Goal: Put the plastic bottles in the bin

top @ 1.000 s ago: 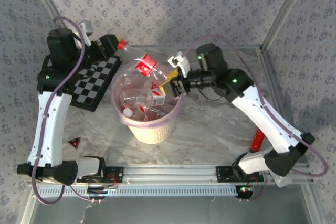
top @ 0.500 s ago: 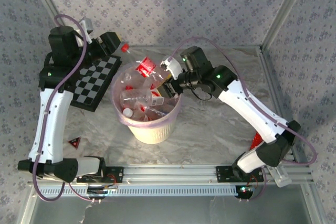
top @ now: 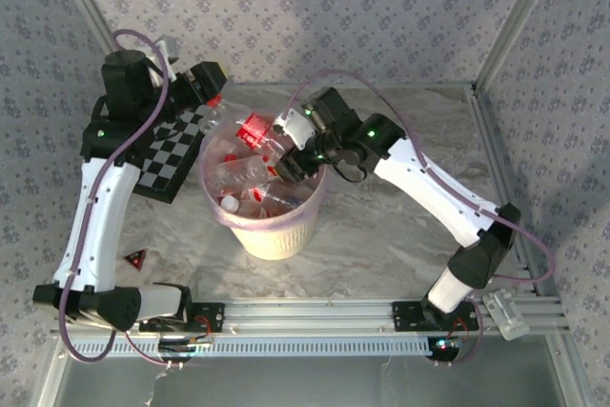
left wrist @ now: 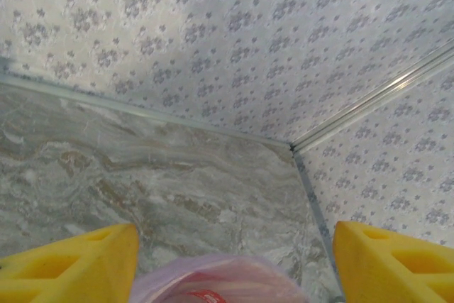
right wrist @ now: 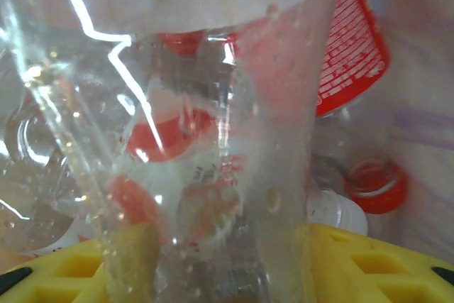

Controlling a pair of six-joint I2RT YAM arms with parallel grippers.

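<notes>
Top external showed me the grey marbled tabletop (top: 400,226) with the bin (top: 272,240) standing near its middle, a pink-lilac liner (top: 212,199) folded over its rim. The bin was heaped with clear plastic bottles (top: 243,178), red caps and red labels among them. A chequered board (top: 167,159) lay just left of the bin; whether it touched the rim I could not tell. The left arm (top: 91,207) rose over that board. The right arm (top: 429,188) bent in from the right, its wrist hanging over the bin's mouth on the right side.

On the right wrist view the right fingers (right wrist: 369,267) were clenched on a clear bottle (right wrist: 213,140) that filled the whole gap between the yellow pads. Past it I saw a red label and a red cap (right wrist: 376,186) belonging to bottles lower in the heap.

On the left wrist view the left fingers (left wrist: 71,260) stood fairly wide, with a rounded lilac shape showing some red between them at the bottom edge. From above, a small bottle (top: 212,110) sat below them at the bin's far-left rim.

A little red triangle (top: 136,257) lay on the tabletop near the left arm, well apart from the bin
</notes>
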